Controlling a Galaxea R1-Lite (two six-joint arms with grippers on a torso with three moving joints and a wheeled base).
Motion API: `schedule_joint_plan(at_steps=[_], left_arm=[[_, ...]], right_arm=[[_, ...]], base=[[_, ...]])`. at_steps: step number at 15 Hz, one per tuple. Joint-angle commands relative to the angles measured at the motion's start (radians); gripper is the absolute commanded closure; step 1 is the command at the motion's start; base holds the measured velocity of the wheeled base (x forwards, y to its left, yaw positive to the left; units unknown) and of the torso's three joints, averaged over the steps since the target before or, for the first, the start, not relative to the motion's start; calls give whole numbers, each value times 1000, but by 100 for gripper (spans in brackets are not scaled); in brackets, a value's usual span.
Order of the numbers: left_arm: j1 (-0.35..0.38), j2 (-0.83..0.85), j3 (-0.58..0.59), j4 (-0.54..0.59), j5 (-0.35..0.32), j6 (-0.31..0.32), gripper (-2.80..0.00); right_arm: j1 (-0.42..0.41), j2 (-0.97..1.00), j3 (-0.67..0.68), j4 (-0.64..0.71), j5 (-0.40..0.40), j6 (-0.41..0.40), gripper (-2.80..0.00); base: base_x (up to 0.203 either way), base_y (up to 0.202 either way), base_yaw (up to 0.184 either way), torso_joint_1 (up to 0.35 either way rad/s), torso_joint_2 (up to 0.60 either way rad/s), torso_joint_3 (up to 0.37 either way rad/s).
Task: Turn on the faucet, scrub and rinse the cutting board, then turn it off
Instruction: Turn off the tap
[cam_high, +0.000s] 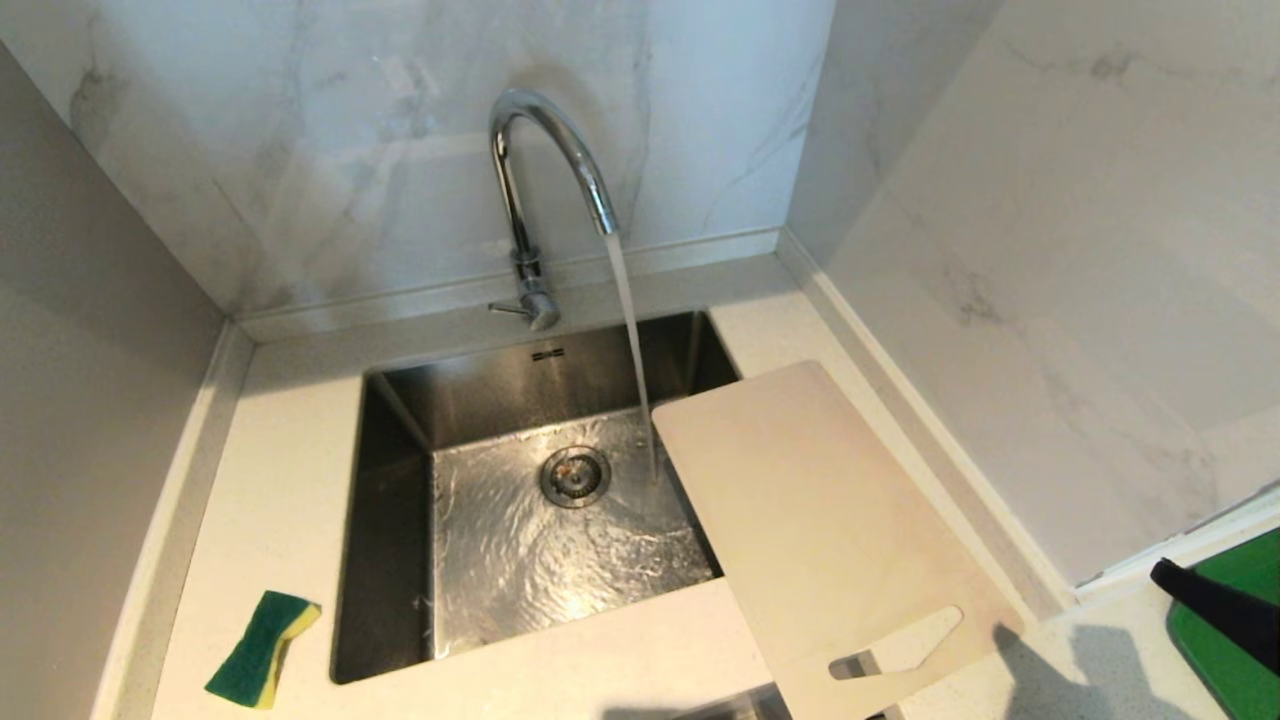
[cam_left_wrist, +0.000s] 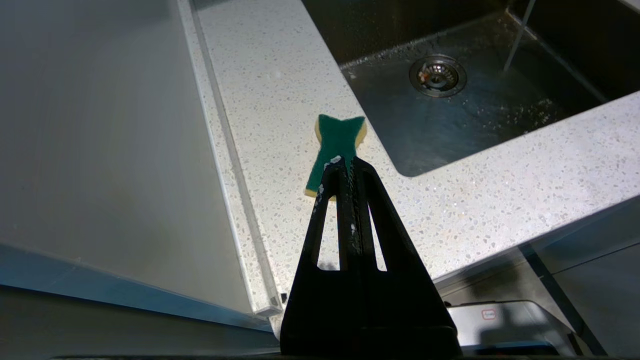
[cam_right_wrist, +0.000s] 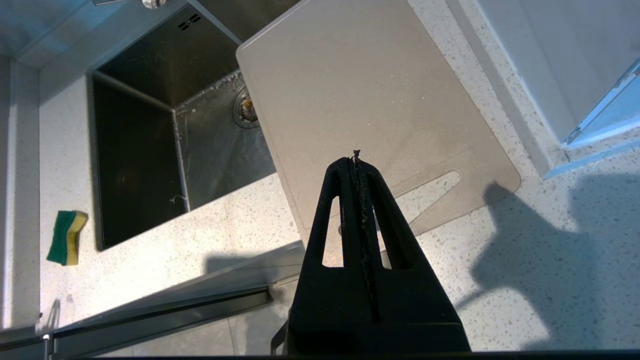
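Chrome gooseneck faucet (cam_high: 545, 170) with arched spout and a small lever at its base, mounted behind a rectangular brushed-steel sink (cam_high: 400, 480); a thin stream of water (cam_high: 632, 350) falls from the spout onto the rippled wet basin floor beside the round drain strainer (cam_high: 575, 476). The cutting board (cam_high: 810, 520), a thin pale beige rectangle with rounded corners and an angled elongated handle slot, lies flat with its far corner overhanging the sink's right side and its slotted end on the speckled white stone desk (cam_high: 280, 500). A green-and-yellow sponge (cam_high: 262, 648), curved in outline, rests on the desk left of the sink. The right claw (cam_right_wrist: 356, 159), black with tapering fingers pressed together and holding nothing, hangs above the desk to the right of the board's slotted end. The left claw (cam_left_wrist: 345, 165), likewise closed and empty, is seen above the desk's near edge with the sponge just beyond its tips. Veined marble-look wall panels (cam_high: 300, 150) enclose the corner; a glossy green slab (cam_high: 1235, 650) shows at far right.
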Motion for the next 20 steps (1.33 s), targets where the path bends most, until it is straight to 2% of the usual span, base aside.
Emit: schedule_joint_plan(at_steps=[1, 5, 10, 11, 14, 18, 20], left_arm=[[1, 0, 2, 0, 0, 0, 0], [1, 0, 2, 0, 0, 0, 0], [1, 0, 2, -3, 0, -1, 0], [1, 0, 2, -3, 0, -17, 0], [1, 0, 2, -6, 12, -68, 0], [1, 0, 2, -7, 18, -75, 0], [1, 0, 2, -6, 18, -75, 0]], right_arm=[[0, -25, 4, 5, -3, 1, 0], [0, -140, 1, 86, -62, -5, 0], [-1, -385, 54, 245, -158, -86, 0], [-1, -428, 81, 259, -168, -91, 0], [-1, -460, 162, 261, -221, -100, 0], [0, -451, 195, 230, -189, -138, 0], [0, -460, 221, 223, -240, -161, 0]], base=[[0, 0, 0, 0, 0, 0], [0, 0, 0, 0, 0, 0], [0, 0, 0, 0, 0, 0], [0, 0, 0, 0, 0, 0], [0, 0, 0, 0, 0, 0], [0, 0, 0, 0, 0, 0], [0, 0, 0, 0, 0, 0]])
